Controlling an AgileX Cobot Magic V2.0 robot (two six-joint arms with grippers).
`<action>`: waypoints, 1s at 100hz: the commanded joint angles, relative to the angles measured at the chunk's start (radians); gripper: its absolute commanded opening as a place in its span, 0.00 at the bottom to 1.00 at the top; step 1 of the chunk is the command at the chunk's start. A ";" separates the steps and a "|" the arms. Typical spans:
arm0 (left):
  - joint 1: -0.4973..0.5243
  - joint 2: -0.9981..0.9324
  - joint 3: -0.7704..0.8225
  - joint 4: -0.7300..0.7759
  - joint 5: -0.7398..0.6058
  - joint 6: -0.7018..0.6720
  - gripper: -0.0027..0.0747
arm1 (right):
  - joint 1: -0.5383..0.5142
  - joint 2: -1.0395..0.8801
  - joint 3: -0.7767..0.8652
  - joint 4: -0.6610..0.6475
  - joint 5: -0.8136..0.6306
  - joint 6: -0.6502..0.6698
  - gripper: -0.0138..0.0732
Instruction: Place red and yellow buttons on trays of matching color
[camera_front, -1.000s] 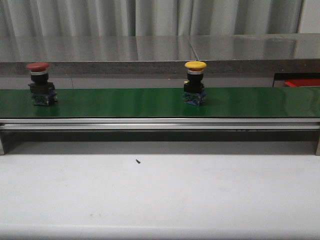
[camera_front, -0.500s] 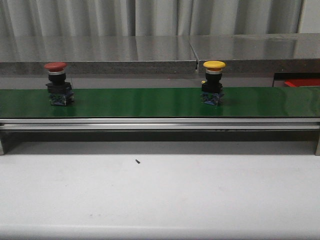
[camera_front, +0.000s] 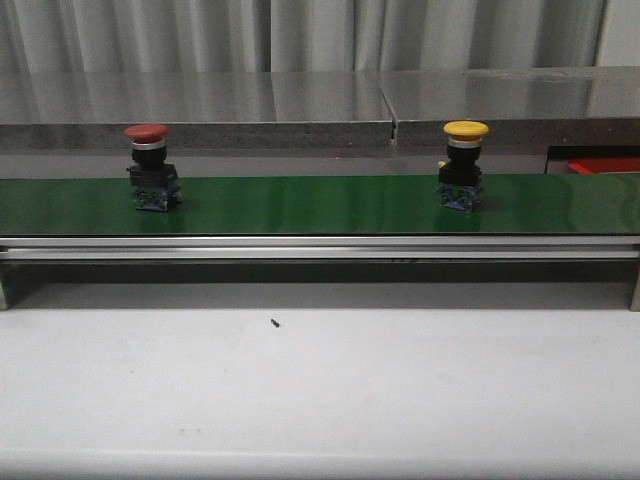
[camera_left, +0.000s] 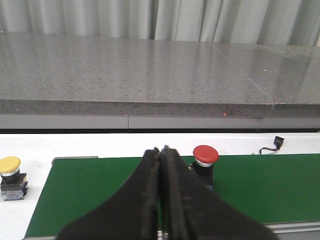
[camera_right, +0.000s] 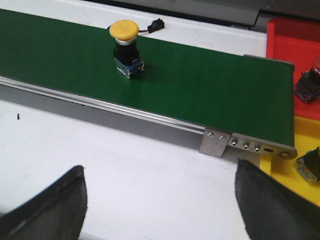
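A red button (camera_front: 148, 165) stands upright on the left part of the green belt (camera_front: 320, 205), and a yellow button (camera_front: 465, 165) stands on its right part. In the left wrist view the red button (camera_left: 205, 162) is just beyond and beside my left gripper (camera_left: 161, 150), which is shut with nothing in it. My right gripper (camera_right: 160, 167) hangs open over the white table, short of the belt, with the yellow button (camera_right: 126, 45) well beyond it. A red tray (camera_right: 287, 40) and a yellow tray (camera_right: 302, 135) sit past the belt's end. Neither gripper shows in the front view.
One button (camera_right: 307, 82) lies in the red tray and another (camera_right: 311, 167) in the yellow tray. A second yellow button (camera_left: 11, 170) stands on the white surface off the belt's other end. A grey stone ledge (camera_front: 300, 100) runs behind the belt. A small black speck (camera_front: 274, 322) lies on the table.
Both buttons have travelled to the right along the belt, keeping the same spacing and staying upright.
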 joint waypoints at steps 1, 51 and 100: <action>-0.006 -0.005 -0.026 -0.013 -0.052 -0.005 0.01 | 0.001 0.109 -0.067 0.025 -0.076 -0.011 0.85; -0.006 -0.005 -0.026 -0.013 -0.052 -0.005 0.01 | 0.088 0.756 -0.445 0.025 -0.118 -0.074 0.85; -0.006 0.005 -0.026 -0.013 -0.052 -0.005 0.01 | 0.121 1.079 -0.758 0.025 -0.089 -0.077 0.80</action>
